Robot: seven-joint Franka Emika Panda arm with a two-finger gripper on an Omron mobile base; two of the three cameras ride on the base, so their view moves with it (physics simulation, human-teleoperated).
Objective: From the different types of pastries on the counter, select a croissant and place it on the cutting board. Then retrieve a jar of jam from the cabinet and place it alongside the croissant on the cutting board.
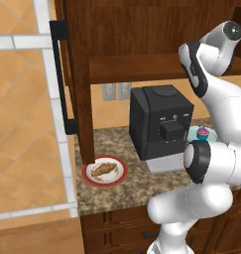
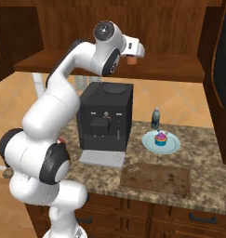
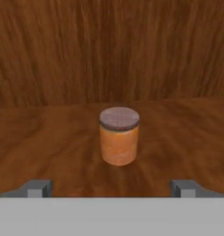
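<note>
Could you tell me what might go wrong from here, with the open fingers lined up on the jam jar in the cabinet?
1. The croissant lies on the red-rimmed plate and the cutting board is bare, so fetching jam first would skip a step.
2. The jar of jam stands beyond the fingers; closing now might miss it.
3. An off-centre advance could tip the jar on the cabinet shelf.

Speckled granite table (image 2: 205, 153), carrying a black coffee machine (image 2: 105, 121), a blue plate (image 2: 172, 145) with a cupcake (image 2: 161, 137), a small bottle (image 2: 155, 118), a bare cutting board (image 2: 156, 179), and a red-rimmed plate (image 1: 119, 174) bearing a croissant (image 1: 104, 169). Above, on the cabinet shelf (image 3: 49, 138), upright jar of jam (image 3: 119, 135).
</note>
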